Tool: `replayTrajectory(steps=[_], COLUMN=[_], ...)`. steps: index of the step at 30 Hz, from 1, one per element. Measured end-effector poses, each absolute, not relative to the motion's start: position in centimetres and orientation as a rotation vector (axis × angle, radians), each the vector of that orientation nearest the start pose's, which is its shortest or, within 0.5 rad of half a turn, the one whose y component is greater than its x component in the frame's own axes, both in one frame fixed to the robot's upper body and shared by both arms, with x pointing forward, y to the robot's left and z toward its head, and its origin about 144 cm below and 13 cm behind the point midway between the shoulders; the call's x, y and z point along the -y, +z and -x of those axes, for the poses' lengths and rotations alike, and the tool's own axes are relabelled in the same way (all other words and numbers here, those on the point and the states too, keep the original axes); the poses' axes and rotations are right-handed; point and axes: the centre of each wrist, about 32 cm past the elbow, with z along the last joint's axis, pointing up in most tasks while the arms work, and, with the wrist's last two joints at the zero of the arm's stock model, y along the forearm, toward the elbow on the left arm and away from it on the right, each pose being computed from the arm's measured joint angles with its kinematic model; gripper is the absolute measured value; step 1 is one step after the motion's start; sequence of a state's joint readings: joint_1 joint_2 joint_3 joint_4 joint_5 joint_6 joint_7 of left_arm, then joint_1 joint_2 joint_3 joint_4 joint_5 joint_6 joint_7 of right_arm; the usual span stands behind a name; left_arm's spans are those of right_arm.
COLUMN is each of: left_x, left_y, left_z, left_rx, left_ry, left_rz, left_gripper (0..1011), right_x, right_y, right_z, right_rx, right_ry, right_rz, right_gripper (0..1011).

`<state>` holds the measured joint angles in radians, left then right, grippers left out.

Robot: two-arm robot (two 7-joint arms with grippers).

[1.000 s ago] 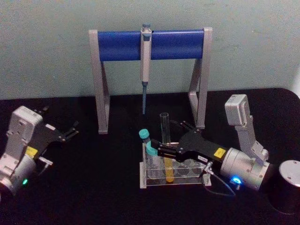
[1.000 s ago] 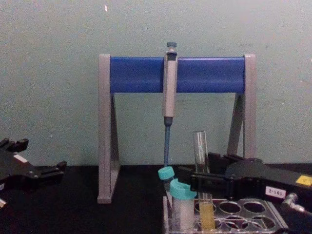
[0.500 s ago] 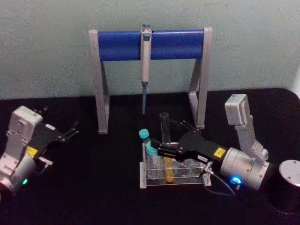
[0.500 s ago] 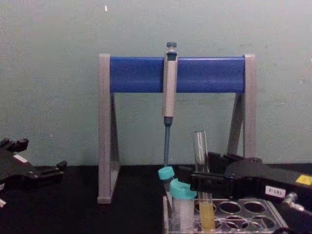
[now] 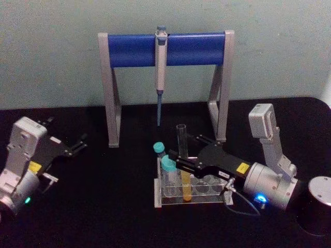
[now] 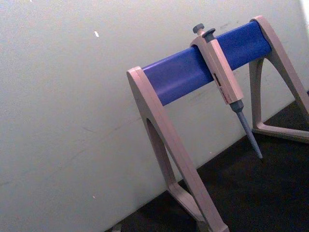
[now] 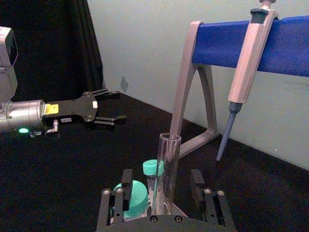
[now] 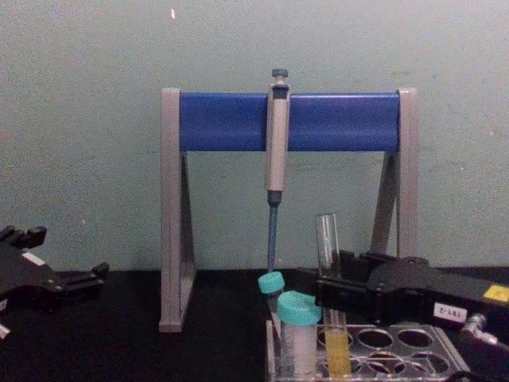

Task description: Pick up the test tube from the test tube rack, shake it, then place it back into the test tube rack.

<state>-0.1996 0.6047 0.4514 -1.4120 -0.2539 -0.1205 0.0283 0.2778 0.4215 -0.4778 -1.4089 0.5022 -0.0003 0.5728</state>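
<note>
Test tube [image 5: 181,135] in test tube rack [image 5: 191,202], right end effector [image 5: 182,156] spread around it, seemingly clear (left end effector [image 5: 80,143] idle, spread)

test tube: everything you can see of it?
The test tube is tall, thin clear glass, uncapped, with yellow liquid in its lower part. It stands about upright in a hole of the test tube rack, beside two teal-capped tubes. The right gripper brackets it, fingers open, apparently not touching.

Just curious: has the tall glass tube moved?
No. The test tube stays in the test tube rack, same gap left of the pipette stand's right leg.
</note>
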Motion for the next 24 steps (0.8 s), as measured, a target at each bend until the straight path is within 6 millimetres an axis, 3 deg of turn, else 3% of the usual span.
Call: replayTrajectory(steps=[16, 24], left_x=[-30.97, -30.97], left_y=[113.98, 113.98], left_z=[-48.86, -48.86], left_rx=[0.285, 0.285], left_ry=[1.248, 1.248], left_rz=[-0.304, -0.304], left_gripper=[1001, 1001], right_x=[23.51, 23.51], right_y=[115.39, 115.4], right_z=[-51.07, -51.07], right_rx=[-0.066, -0.066], right_ry=[-0.642, -0.642], right_rz=[0.047, 0.047], right_gripper=[266, 229])
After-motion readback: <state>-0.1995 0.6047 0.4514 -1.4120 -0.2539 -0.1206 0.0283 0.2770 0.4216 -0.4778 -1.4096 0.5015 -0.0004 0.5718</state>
